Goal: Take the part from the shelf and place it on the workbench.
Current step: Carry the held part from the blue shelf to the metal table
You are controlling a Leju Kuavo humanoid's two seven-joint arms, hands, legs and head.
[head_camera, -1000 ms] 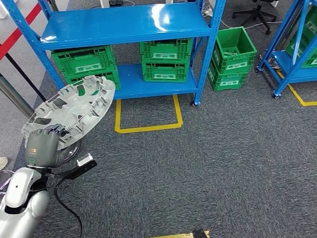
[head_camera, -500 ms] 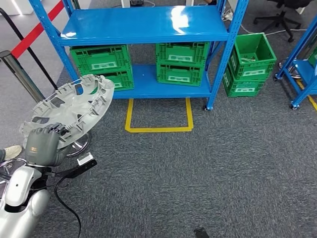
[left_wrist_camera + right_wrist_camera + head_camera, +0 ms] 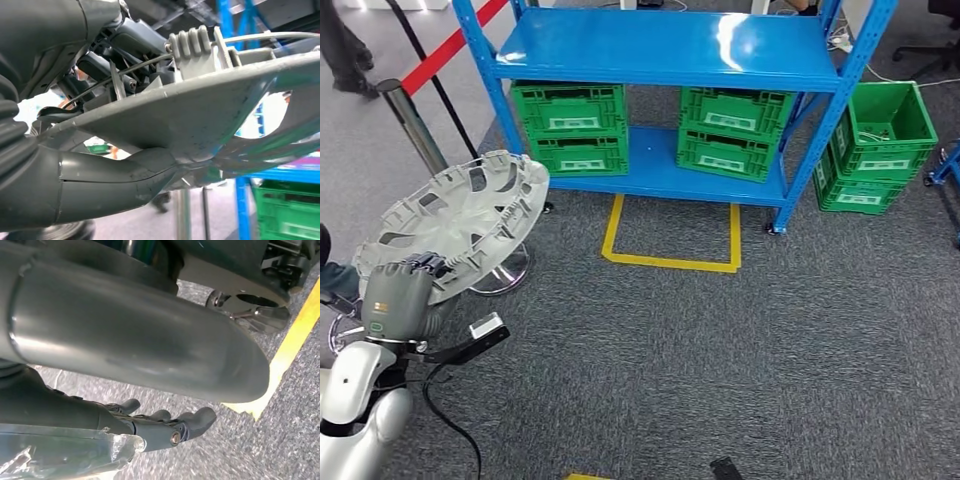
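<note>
Grey plastic wheel cover [image 3: 454, 218] gripped at its near rim by the left hand [image 3: 395, 298], thumb [image 3: 94, 175] under the rim, fingers above; round disc, ribbed inner face up, tilted, far edge raised toward the blue shelf [image 3: 660, 50] with green crates [image 3: 573, 125]; over grey carpet, left of the yellow floor marking [image 3: 671, 262]. Right hand [image 3: 162, 427] empty, fingers extended over carpet

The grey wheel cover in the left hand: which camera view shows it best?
The head view: the whole round wheel cover shows, tilted, held by the left hand. The left wrist view shows a close part of its underside and rim. The right wrist view gives nothing clear of it.
</note>
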